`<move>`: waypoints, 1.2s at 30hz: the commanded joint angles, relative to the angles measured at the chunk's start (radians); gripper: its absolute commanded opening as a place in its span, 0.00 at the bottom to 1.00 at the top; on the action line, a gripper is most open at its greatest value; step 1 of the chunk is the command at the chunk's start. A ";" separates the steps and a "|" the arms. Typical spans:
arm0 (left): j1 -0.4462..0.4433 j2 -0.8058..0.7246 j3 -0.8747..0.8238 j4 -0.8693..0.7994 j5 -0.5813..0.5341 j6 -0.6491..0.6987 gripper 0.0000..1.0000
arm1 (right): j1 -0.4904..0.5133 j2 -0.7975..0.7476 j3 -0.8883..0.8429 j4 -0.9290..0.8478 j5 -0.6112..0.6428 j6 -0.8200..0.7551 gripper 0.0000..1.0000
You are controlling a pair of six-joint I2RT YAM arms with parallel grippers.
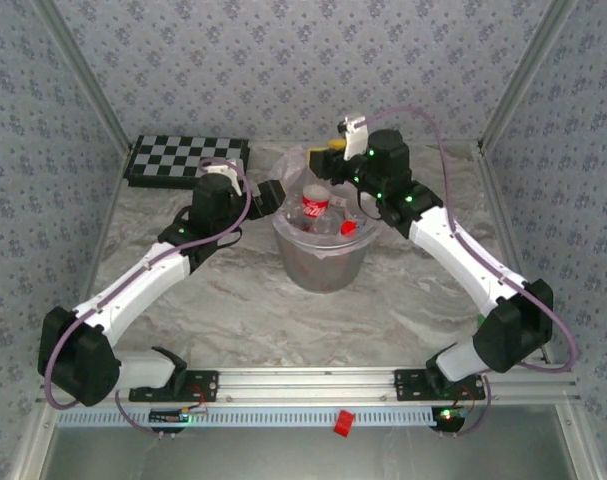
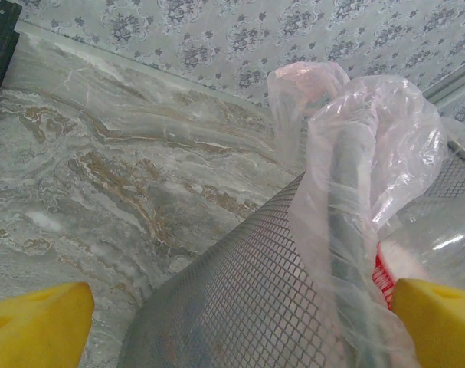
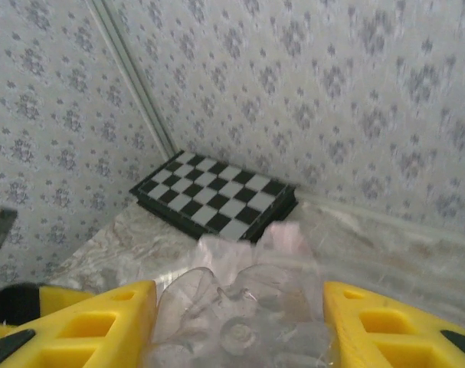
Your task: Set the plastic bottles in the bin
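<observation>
Bin (image 1: 323,265) of grey mesh, lined with a thin clear bag (image 2: 370,153), stands in the middle of the marbled table (image 1: 233,300), between my two arms. Inside it, seen from above, a red-labelled bottle (image 1: 314,207) sits upright among other clear plastic.

My left gripper (image 1: 279,197) is at the bin's left rim. From its wrist camera, the two yellow fingers (image 2: 33,322) are spread wide and pinch nothing. The bin's mesh wall and the gathered edge of the bag fill the space between them. Through the bag, just beside my right-hand finger, I can make out part of a red label and the clear body of a bottle inside the bin.

My right gripper (image 1: 328,150) hangs over the bin's far rim, pointing toward the back left corner. From its wrist camera, a clear bottle (image 3: 232,326) sits end-on between the yellow fingers (image 3: 86,326). Its ribbed, dimpled base faces the lens and its sides reach both fingers, so I am pinching it. A fold of the pinkish bag shows just beyond the bottle.

Farther back, a black-and-white chequered board (image 1: 188,160) lies flat in the table's far left corner, against the patterned wall (image 1: 283,60).

A small red object (image 1: 343,422) rests on the front rail between my arm bases; it is too small to identify.
</observation>
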 commanded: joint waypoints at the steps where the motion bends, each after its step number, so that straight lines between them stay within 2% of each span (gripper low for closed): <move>1: -0.007 0.030 -0.015 -0.100 -0.039 0.060 0.99 | 0.047 0.123 -0.126 -0.233 0.041 -0.007 0.00; 4: -0.006 0.028 -0.015 -0.106 -0.043 0.074 0.99 | 0.083 0.173 -0.133 -0.232 0.072 0.018 0.00; 8: -0.007 0.025 -0.019 -0.105 -0.034 0.083 0.99 | 0.092 0.204 -0.187 -0.196 0.015 0.078 0.00; 12: -0.006 0.005 -0.019 -0.119 -0.029 0.102 0.99 | 0.091 0.176 -0.158 -0.248 0.012 0.085 0.00; 13: -0.006 -0.002 -0.018 -0.128 -0.033 0.111 0.99 | 0.089 0.151 -0.150 -0.263 0.020 0.079 0.03; 18: -0.007 -0.032 -0.013 -0.156 -0.050 0.140 0.99 | 0.087 0.020 -0.036 -0.368 0.071 0.026 0.32; 22: -0.006 -0.042 -0.010 -0.161 -0.050 0.155 0.99 | 0.074 -0.044 0.062 -0.449 0.067 -0.027 0.74; 23: -0.007 -0.043 -0.005 -0.163 -0.052 0.162 0.99 | 0.072 -0.056 0.089 -0.467 0.073 -0.041 0.83; 24: -0.007 -0.042 -0.001 -0.166 -0.050 0.170 0.99 | 0.071 -0.064 0.115 -0.483 0.084 -0.047 0.86; 28: -0.007 -0.032 0.017 -0.173 -0.037 0.191 0.99 | 0.064 -0.079 0.221 -0.534 0.135 -0.090 0.87; 36: -0.006 -0.030 0.020 -0.168 -0.004 0.187 0.99 | 0.010 -0.029 0.398 -0.532 0.156 -0.120 0.75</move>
